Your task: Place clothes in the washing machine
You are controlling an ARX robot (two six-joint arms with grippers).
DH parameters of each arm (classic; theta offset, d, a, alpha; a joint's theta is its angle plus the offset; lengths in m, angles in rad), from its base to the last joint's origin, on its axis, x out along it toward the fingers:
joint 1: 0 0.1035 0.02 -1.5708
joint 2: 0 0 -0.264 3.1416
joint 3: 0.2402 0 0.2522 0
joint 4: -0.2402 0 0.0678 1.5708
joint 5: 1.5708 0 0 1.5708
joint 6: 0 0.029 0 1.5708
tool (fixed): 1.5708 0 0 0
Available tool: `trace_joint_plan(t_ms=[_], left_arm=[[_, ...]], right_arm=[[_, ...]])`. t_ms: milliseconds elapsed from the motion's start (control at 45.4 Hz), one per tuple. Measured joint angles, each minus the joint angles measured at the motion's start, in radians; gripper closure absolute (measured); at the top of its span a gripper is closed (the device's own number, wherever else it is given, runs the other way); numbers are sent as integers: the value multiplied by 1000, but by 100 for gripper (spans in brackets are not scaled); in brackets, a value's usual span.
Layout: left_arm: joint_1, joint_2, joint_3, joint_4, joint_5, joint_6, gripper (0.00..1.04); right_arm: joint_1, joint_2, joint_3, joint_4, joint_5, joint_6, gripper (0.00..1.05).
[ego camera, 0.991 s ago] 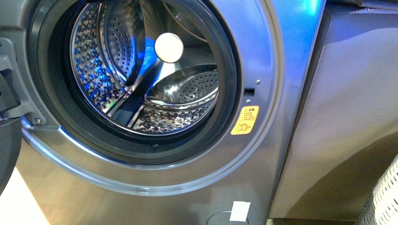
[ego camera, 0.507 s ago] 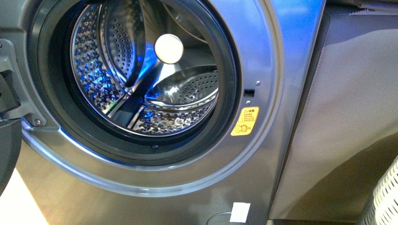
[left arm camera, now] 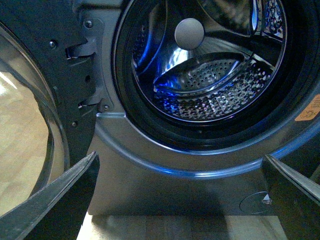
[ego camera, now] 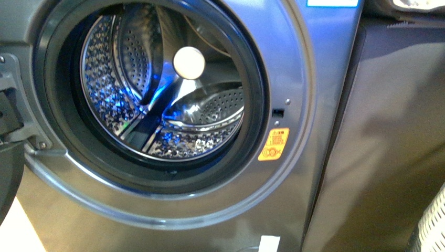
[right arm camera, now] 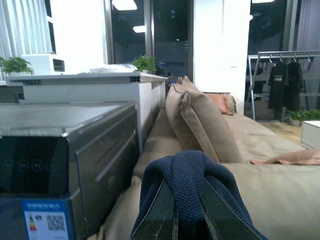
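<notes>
The washing machine [ego camera: 294, 63] fills the front view, silver-grey, its porthole open onto the shiny perforated drum [ego camera: 157, 110], which holds nothing. In the left wrist view my left gripper [left arm camera: 180, 156] is open, low in front of the machine's lower panel [left arm camera: 165, 185], below the porthole, with nothing between its fingers [left arm camera: 60, 195]. In the right wrist view my right gripper [right arm camera: 184, 200] is shut on the clothes [right arm camera: 187, 175], a navy knit garment looped over the fingertips. It hangs beside the machine's top [right arm camera: 60, 120]. Neither arm shows in the front view.
The machine's open door [left arm camera: 30, 100] stands at the left. A beige sofa [ego camera: 388, 131] adjoins the machine's right side, with a white woven basket [ego camera: 433, 226] low at the right. Beige cushions [right arm camera: 200, 120] and a white counter [right arm camera: 90, 85] lie beyond the right gripper.
The front view has tilted up a little: the porthole and yellow sticker sit lower in the picture and a blue-white label now shows at the top. The drum is unchanged.
</notes>
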Motion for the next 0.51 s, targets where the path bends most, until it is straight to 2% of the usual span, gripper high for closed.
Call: trace_joint_plan(t_ms=[132, 154, 286, 507], left_arm=[[0, 0, 0, 0, 0, 0, 6], [0, 0, 0, 0, 0, 0, 6], [0, 0, 0, 0, 0, 0, 6], [0, 0, 0, 0, 0, 0, 6]], right_arm=[[128, 56, 174, -121, 80, -37, 101], [184, 79, 235, -166, 111, -53, 101], [384, 166, 424, -281, 234, -134, 101], [662, 319, 663, -383, 393, -246, 101]])
